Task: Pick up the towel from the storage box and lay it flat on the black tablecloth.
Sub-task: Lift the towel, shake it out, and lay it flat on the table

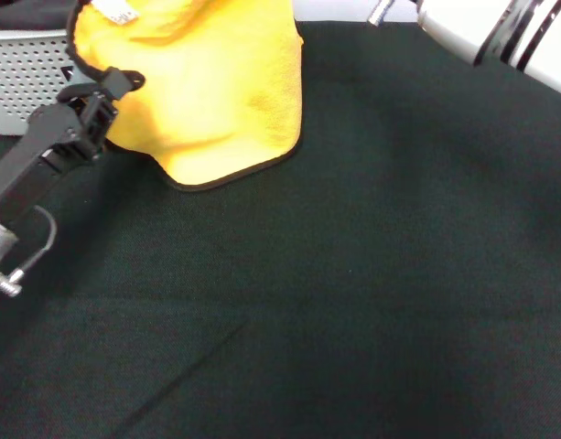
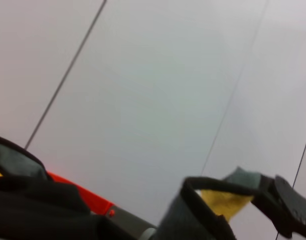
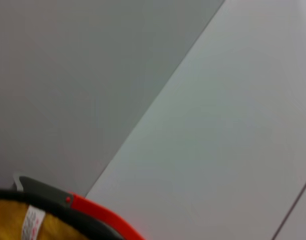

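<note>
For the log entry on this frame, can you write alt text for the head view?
A yellow towel hangs above the black tablecloth, its lower edge touching the cloth. The left gripper pinches its black-trimmed edge at left. The grey perforated storage box sits behind at far left, and part of the white right arm shows at top right.

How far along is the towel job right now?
Done: the towel is out of the storage box, hanging yellow side toward the head camera. In hand: the left gripper pinches its black-edged side, and the lower hem touches the black tablecloth. The right arm reaches in at the top right, gripper out of sight. Left: lower and spread it flat, then release.
</note>
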{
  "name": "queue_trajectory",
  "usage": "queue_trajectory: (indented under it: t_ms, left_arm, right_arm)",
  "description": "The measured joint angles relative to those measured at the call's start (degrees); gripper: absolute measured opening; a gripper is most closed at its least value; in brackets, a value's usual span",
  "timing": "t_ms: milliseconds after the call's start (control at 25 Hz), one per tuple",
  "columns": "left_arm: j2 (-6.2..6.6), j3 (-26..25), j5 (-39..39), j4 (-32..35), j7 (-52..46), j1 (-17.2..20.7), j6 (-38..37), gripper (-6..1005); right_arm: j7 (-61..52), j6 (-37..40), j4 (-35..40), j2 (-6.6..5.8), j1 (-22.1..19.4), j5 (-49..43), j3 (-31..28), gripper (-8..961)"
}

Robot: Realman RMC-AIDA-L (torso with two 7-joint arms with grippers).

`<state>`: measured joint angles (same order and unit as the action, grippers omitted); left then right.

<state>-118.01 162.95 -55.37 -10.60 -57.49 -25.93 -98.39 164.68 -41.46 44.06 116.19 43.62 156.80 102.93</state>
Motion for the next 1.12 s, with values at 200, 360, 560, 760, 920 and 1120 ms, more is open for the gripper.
queue_trajectory:
  t_ms: [200, 360, 560, 760, 920, 1120]
  left_arm:
    - [1.74, 0.0, 0.6, -0.6, -5.7, 0.7, -0.5, 28]
    - [1.95, 0.0, 1.2, -1.6, -7.6, 0.7, -0.5, 28]
    - [2.2, 0.0, 1.3, -2.4, -8.5, 0.4, -0.6, 27]
    - [2.52, 0.0, 1.4, -2.5, -9.1, 0.2, -0.7, 27]
    - [2.78, 0.0, 1.4, -2.8, -9.1, 0.1, -2.1, 27]
    - [3.17, 0.0, 1.4, -3.2, -9.6, 0.1, -3.5, 27]
  right_arm:
    - [-0.3, -0.3, 0.0, 0.0, -2.1, -0.2, 0.1, 14]
    - [-0.3, -0.5, -0.1, 0.0, -4.0, -0.4, 0.7, 15]
    - [-0.3, -0.8, -0.2, 0.0, -5.8, -0.4, 2.5, 15]
    - [-0.1, -1.2, 0.2, 0.0, -7.7, -0.3, 3.8, 15]
    - [-0.3, -1.3, 0.5, 0.0, -9.1, -0.1, 3.7, 15]
    - [-0.5, -1.3, 0.9, 0.0, -10.7, 0.0, 3.4, 15]
